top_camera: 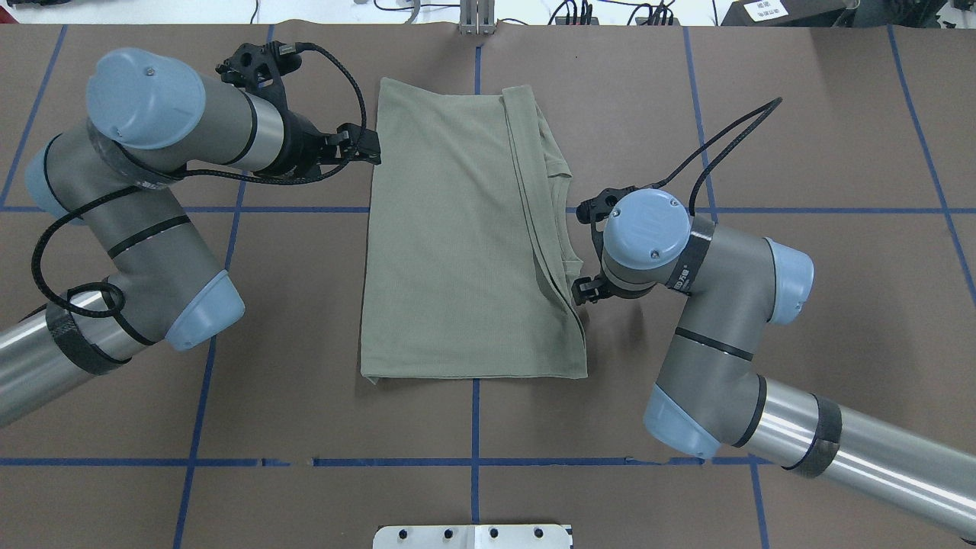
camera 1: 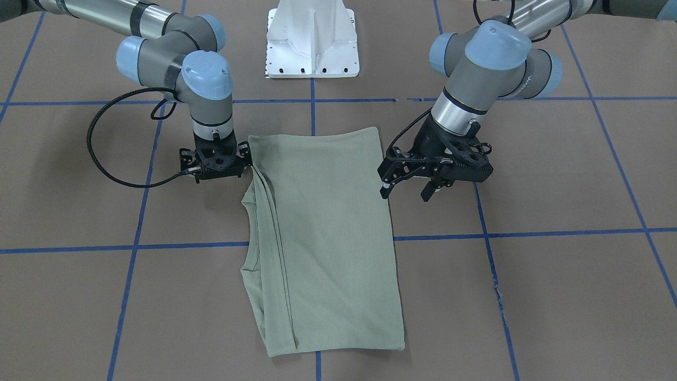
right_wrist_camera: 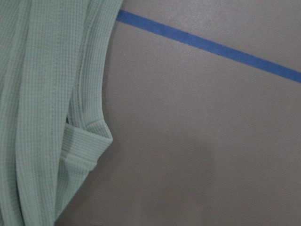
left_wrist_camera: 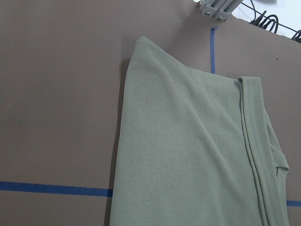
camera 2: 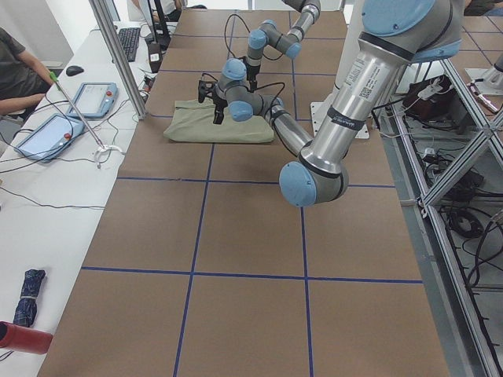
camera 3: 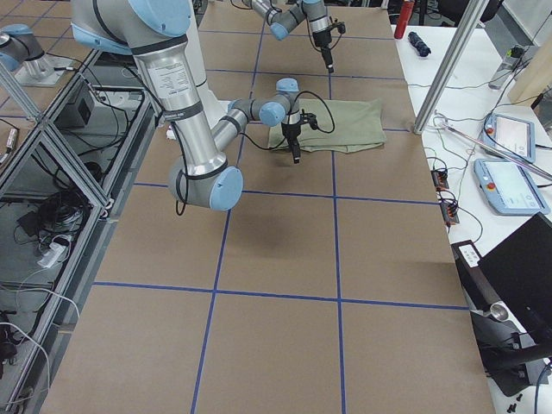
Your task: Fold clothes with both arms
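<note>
The shirt (camera 1: 328,233) lies on the desk (camera 1: 555,275) as a long folded strip, its loose layers bunched along one long edge. The right tool (camera 1: 214,163) sits against that edge (fingers wide open). The left tool (camera 1: 406,191) hovers wide apart beside the other edge. Best approach, I judge: pinch every layer at matching points and lift both sides together, level

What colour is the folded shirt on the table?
Sage green shirt, plain, with a fine waffle-knit texture; shows best in the right wrist-mounted view.
</note>
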You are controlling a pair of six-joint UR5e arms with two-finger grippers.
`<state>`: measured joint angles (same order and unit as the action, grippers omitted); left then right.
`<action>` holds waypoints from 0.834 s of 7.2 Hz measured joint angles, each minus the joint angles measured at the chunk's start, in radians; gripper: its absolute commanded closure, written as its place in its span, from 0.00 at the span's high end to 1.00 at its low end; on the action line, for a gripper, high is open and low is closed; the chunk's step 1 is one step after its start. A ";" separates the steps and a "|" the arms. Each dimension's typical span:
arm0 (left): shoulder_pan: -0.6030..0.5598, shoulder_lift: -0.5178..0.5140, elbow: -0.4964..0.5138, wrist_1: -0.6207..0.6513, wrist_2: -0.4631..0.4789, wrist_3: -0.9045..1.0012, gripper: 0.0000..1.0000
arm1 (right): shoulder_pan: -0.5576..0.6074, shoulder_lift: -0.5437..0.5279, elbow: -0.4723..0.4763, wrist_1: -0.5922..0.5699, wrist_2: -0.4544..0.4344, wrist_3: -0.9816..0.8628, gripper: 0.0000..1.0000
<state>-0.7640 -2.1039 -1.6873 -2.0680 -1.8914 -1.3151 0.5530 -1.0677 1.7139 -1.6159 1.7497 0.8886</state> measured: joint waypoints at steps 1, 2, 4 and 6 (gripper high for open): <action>0.000 0.000 0.000 0.000 0.000 0.000 1.00 | 0.027 0.032 -0.014 -0.001 0.011 -0.013 1.00; 0.000 -0.001 0.000 -0.001 0.000 0.000 1.00 | 0.047 0.089 -0.061 -0.001 0.015 -0.030 1.00; 0.001 -0.001 0.001 -0.002 0.000 0.003 1.00 | 0.057 0.230 -0.208 0.003 0.017 -0.041 1.00; 0.001 0.001 0.001 -0.003 0.000 0.006 1.00 | 0.037 0.288 -0.282 0.004 0.020 -0.043 1.00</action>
<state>-0.7629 -2.1033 -1.6860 -2.0708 -1.8914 -1.3092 0.5898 -0.7794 1.4314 -1.6119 1.7694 0.8459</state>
